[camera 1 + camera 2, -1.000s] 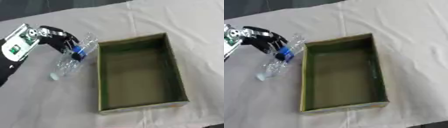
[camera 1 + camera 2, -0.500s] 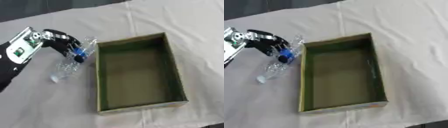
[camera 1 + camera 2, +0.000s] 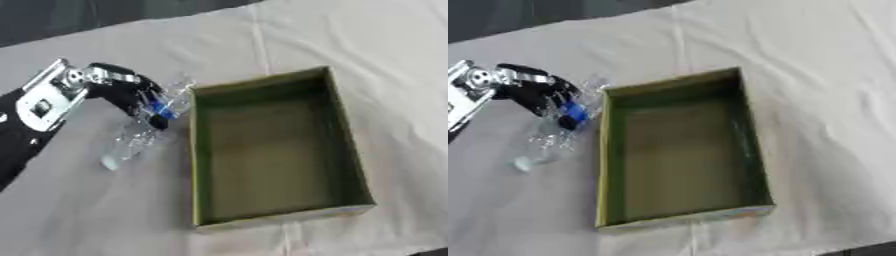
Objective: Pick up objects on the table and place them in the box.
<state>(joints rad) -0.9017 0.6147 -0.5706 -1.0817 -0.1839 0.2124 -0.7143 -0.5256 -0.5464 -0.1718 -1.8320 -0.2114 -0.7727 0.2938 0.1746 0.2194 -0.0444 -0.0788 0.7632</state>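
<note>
Currently my left robot hand (image 3: 131, 95) has its black fingers curled round a clear plastic bottle (image 3: 144, 127), gripping it at the blue label band (image 3: 160, 109) near the upper end. Bottle is transparent, looks crumpled, with a pale cap (image 3: 109, 163) at its lower end pointing down-left toward me. It lies tilted, its upper end just beside the near-left wall of the box (image 3: 199, 165), outside it; cannot tell whether the bottle touches the box wall or whether the lower end rests on the table (image 3: 96, 210). Box is an open olive-green rectangular carton with nothing visible inside, sitting on the white cloth covering the table. The left eye view shows more of my forearm: silver wrist bracket (image 3: 45, 100) and black sleeve running to the lower-left edge. The right eye view cuts most of that arm off at the left edge, but shows the blue band (image 3: 573, 112) a bit clearer against the dark fingers and more bare cloth to the right of the box. My right robot hand shows in neither view.
</note>
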